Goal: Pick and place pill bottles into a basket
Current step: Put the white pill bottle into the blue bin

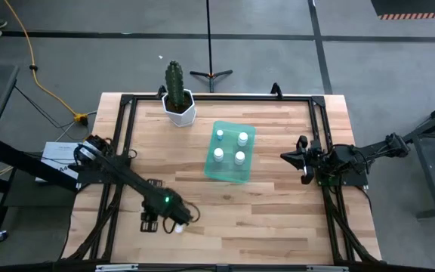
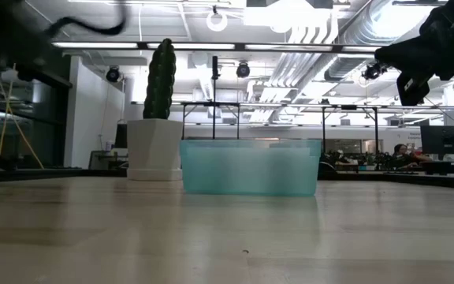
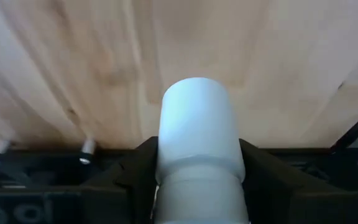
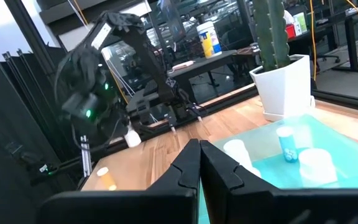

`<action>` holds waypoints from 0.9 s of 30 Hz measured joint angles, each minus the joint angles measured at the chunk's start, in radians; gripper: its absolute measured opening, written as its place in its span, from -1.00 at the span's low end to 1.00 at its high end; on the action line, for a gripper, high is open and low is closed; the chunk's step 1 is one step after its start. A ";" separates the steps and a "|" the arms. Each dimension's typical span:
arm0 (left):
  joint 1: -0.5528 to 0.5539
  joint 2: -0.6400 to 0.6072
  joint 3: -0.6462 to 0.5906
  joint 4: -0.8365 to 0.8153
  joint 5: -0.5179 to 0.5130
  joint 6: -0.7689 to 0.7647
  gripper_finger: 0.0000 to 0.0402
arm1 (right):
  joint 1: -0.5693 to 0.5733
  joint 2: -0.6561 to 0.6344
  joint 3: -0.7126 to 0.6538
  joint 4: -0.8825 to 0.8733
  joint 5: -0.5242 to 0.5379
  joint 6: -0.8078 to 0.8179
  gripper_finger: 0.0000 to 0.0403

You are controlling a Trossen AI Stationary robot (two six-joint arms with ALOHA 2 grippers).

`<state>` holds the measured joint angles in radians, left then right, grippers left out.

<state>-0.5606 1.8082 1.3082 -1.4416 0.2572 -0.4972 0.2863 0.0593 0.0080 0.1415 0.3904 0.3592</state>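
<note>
On the worktop (image 1: 263,219) our basket (image 1: 231,152) already holds 4 pill bottles (image 1: 218,155), our left pincer (image 1: 174,221) is clamped on another bottle (image 3: 197,149) near the front edge for carrying over, and our right pincer (image 1: 302,159) waits closed beside the basket.

The small white cylindrical pill bottle (image 3: 197,149) sitting between the left gripper's dark fingers (image 3: 126,180) is running off the left wrist picture's edge, so its cap end is going unseen. In the low view the translucent teal-green rectangular plastic basket (image 2: 251,167) is blurring the bottles inside it beyond telling apart.
</note>
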 joint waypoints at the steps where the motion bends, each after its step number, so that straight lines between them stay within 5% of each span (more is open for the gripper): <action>1: 0.022 -0.009 0.012 -0.005 -0.010 0.011 0.08 | 0.000 0.000 0.000 -0.003 0.000 0.000 -1.00; 15: 0.374 0.012 0.351 -0.023 -0.194 0.272 0.07 | 0.000 0.000 0.000 -0.004 0.003 0.000 -1.00; 27: 0.521 0.227 0.640 0.008 -0.295 0.464 0.09 | 0.000 0.000 0.000 -0.022 0.003 0.000 -1.00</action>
<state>-0.0401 2.0350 1.9479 -1.4335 -0.0381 -0.0328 0.2863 0.0593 0.0080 0.1199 0.3939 0.3588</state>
